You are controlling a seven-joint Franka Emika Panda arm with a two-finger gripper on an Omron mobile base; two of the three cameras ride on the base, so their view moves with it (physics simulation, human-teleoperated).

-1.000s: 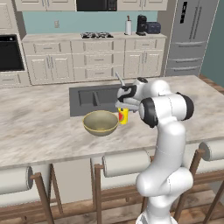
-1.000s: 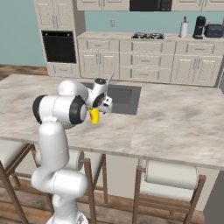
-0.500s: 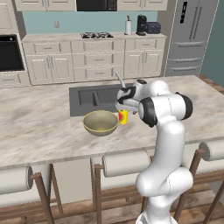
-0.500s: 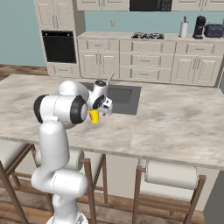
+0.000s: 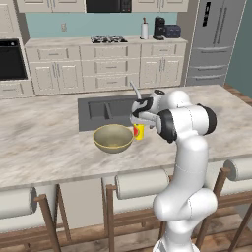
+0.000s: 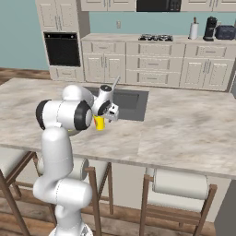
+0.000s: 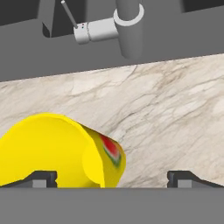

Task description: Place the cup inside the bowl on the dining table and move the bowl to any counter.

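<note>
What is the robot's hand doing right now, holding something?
Hand: open, holding nothing; the yellow cup sits between its fingertips.

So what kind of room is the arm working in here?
A simulated home kitchen, by the look of it: a marbled dining table with an inset sink and stools along its edge, cream cabinets under a stovetop, a wall oven and a steel refrigerator.

Place: a home kitchen.
Showing it: cream cabinets (image 5: 106, 69), a wall oven (image 6: 61, 48), a cooktop (image 5: 107, 39), a fridge (image 5: 213, 42), and a sink (image 5: 105, 109) are standing around a marble surface (image 5: 44, 142) with stools (image 6: 180, 184).
</note>
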